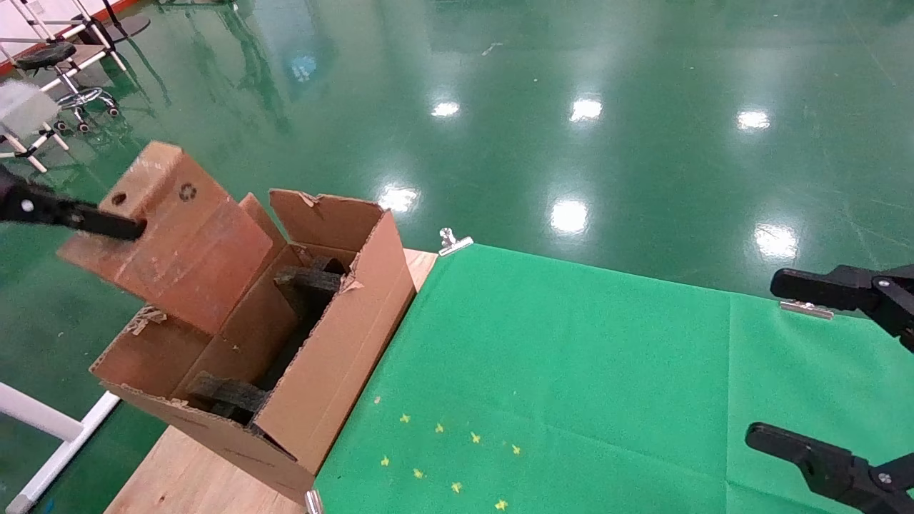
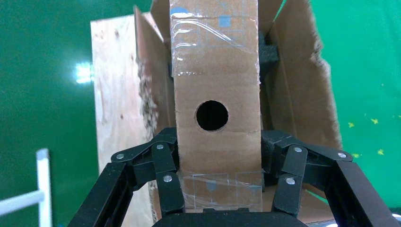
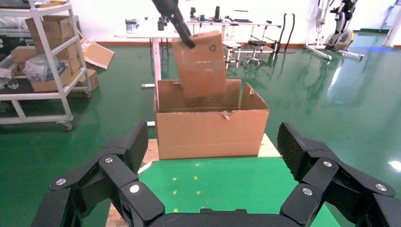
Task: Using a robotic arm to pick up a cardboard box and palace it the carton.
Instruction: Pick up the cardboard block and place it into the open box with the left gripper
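My left gripper (image 1: 127, 215) holds the small brown cardboard box (image 1: 186, 243), which is tilted in the air. Its lower end is at the left long side of the carton's opening. In the left wrist view the black fingers (image 2: 166, 161) press both sides of the cardboard box (image 2: 217, 85) just below its round hole, with the carton (image 2: 302, 94) beneath. Black foam blocks (image 1: 310, 282) lie inside the carton. My right gripper (image 1: 770, 357) hangs open and empty over the table's right side. From there it faces the carton (image 3: 210, 132) and the cardboard box (image 3: 201, 66).
The carton stands on the bare wooden end (image 1: 193, 471) of the table, beside a green cloth (image 1: 571, 371) with small yellow marks (image 1: 443, 457). Metal clips (image 1: 453, 243) hold the cloth's far edge. A white frame (image 1: 43, 428) and a stool (image 1: 50, 57) stand on the floor to the left.
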